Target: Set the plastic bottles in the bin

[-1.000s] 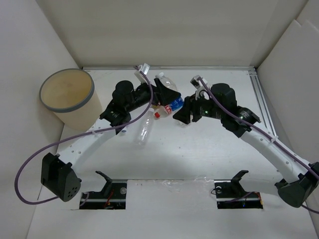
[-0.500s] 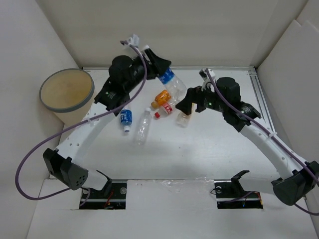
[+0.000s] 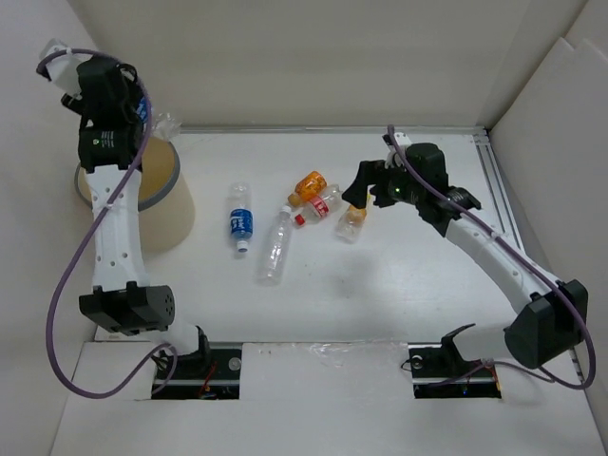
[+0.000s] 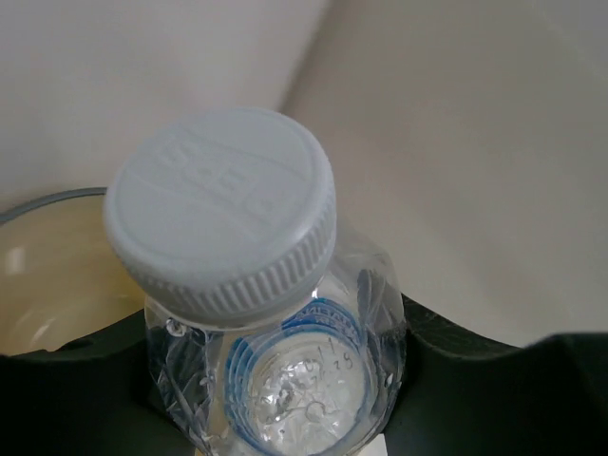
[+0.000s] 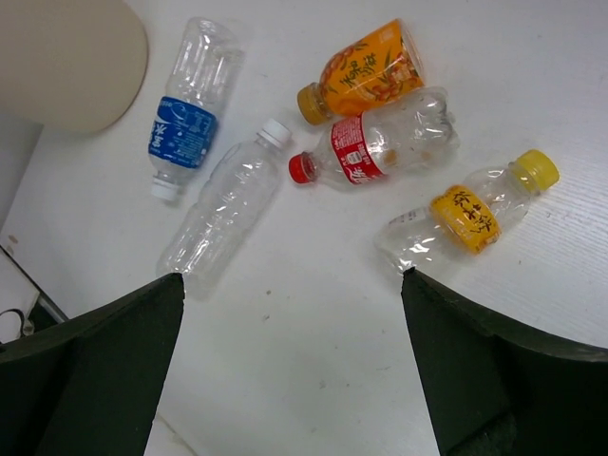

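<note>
My left claw (image 4: pixel 275 399) is pinching a clear, white-capped bottle (image 4: pixel 223 214), raised above the bin (image 3: pixel 161 223). The bin's tan inside is showing beside the cap in my wrist view. My right claw (image 5: pixel 294 380) is hovering over the white table (image 3: pixel 380 285), spread wide and gripping nothing. Five bottles are lying there on their sides: a blue-labelled bottle (image 5: pixel 185 128) nearest the bin, a plain clear bottle (image 5: pixel 223 209) next to it, an orange bottle (image 5: pixel 366 71) just beside a red-labelled bottle (image 5: pixel 380 142), and a yellow-capped bottle (image 5: pixel 470 217) near those two.
</note>
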Robot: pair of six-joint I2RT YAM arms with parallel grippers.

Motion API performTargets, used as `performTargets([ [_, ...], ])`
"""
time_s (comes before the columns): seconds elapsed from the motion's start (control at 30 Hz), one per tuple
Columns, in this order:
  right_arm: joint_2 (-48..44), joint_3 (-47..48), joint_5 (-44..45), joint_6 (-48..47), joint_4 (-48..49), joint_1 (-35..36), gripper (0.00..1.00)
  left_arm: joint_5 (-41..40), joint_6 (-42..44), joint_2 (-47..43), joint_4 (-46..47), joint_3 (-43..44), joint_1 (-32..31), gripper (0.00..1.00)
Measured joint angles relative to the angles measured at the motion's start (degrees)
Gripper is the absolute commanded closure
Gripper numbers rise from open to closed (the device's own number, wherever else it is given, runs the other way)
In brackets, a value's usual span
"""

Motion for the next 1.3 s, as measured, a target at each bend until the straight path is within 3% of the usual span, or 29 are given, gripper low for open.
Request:
performTargets([
  [0.27,4.28,-0.17,-0.22,0.09,0.24,-0.63,0.00,-1.29,-3.30,-1.51,-3.65,-12.63,18.99,1.00],
  [0.3,4.46,-0.20,-0.20,0.09,0.24,-0.68,0.00,-1.20,-3.45,-1.70,-3.82,-13.99,20.33,0.92],
  [0.33,4.61,-0.20,0.07,0.17,0.24,-0.68,0.00,-0.90,-3.54,-1.97,-3.91,-15.23,20.96,0.72],
  [0.4,4.81,-0.20,0.85,0.28,0.24,-0.68,0.00,0.57,-3.52,-2.86,-3.19,-17.99,20.81,0.57],
  [0.5,4.85,-0.20,2.47,0.28,0.22,-0.68,0.00,3.13,-2.99,-4.42,-2.49,-21.29,19.96,0.10],
  [0.53,4.85,-0.20,3.04,0.33,0.20,-0.68,0.00,4.07,-2.71,-4.94,-2.27,-21.97,19.74,0.00],
  [0.73,5.31,-0.20,9.05,2.27,-0.70,-0.68,0.00,6.86,-1.81,-7.93,-0.63,-22.29,18.67,0.00],
  [0.93,10.08,-0.42,16.44,7.39,-1.97,-0.68,0.00,4.96,0.94,-8.87,-1.57,-17.20,11.39,0.00],
  [1.07,14.29,-1.36,20.22,11.58,-1.77,-0.57,0.00,3.82,5.60,-8.85,-1.20,-12.83,1.29,0.00],
  [1.2,18.91,-1.40,22.84,15.41,-0.59,-0.57,0.00,8.83,11.54,-7.32,0.22,-11.17,-15.10,0.00],
  [1.3,22.25,-1.29,24.13,17.68,0.33,-0.57,0.00,15.06,13.09,-6.05,0.70,-11.50,-17.16,0.00],
])
